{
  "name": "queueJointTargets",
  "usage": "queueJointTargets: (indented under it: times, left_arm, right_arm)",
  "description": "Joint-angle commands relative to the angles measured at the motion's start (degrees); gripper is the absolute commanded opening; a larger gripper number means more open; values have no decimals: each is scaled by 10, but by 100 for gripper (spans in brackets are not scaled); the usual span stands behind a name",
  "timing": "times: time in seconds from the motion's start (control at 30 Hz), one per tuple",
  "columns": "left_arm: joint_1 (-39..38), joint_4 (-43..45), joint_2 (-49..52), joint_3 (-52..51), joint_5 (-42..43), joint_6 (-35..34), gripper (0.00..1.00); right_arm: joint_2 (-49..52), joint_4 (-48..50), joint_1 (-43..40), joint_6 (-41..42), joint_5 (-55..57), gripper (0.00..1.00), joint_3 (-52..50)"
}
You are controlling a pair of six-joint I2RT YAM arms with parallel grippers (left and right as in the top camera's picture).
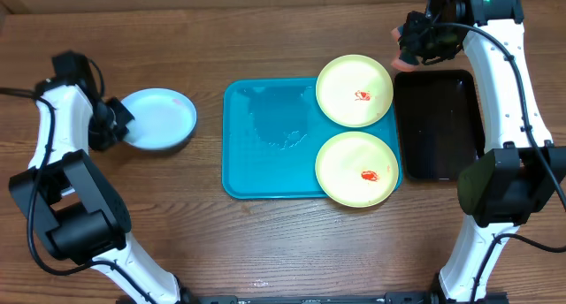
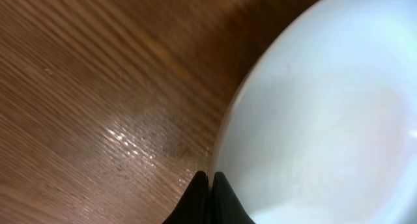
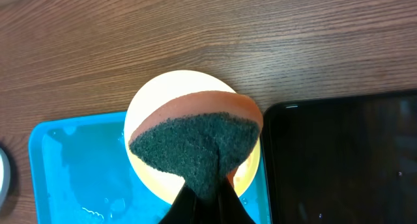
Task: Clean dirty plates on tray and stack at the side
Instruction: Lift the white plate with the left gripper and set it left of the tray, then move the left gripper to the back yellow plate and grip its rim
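Observation:
Two yellow-green plates lie on the right side of the turquoise tray (image 1: 265,145): a far plate (image 1: 349,83) and a near plate (image 1: 349,163), each with a small red smear. A light-blue plate (image 1: 164,117) sits on the table left of the tray, showing a faint pinkish smear. My left gripper (image 1: 119,123) is shut on that plate's left rim; the left wrist view shows the closed fingertips (image 2: 210,180) at the plate's edge (image 2: 326,120). My right gripper (image 1: 414,49) hovers at the far right, shut on a sponge (image 3: 195,142) with an orange body and dark scouring face, above the far plate (image 3: 153,94).
A narrow black tray (image 1: 438,123) lies just right of the turquoise tray and appears again in the right wrist view (image 3: 345,159). Water film and droplets spread over the turquoise tray's left half (image 1: 279,127). Bare wooden table surrounds everything.

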Motion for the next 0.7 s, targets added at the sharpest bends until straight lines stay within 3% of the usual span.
queueJointTargets:
  times: [0.0, 0.1, 0.27, 0.53, 0.67]
  left_arm:
    - [-5, 80, -16, -79, 11, -8, 4]
    - [-5, 110, -16, -116, 4, -13, 9]
    - [-5, 105, -16, -121, -15, -21, 40]
    - [-28, -8, -21, 0, -8, 56, 49]
    - [-85, -30, -27, 78, 35, 114, 62]
  right_arm:
    - [-11, 2, -3, -2, 1, 4, 9]
    - [-11, 0, -3, -2, 1, 4, 9]
    - [-11, 3, -3, -2, 1, 4, 9]
    - [-11, 3, -3, -5, 1, 4, 9]
    - [-11, 2, -3, -5, 1, 4, 9]
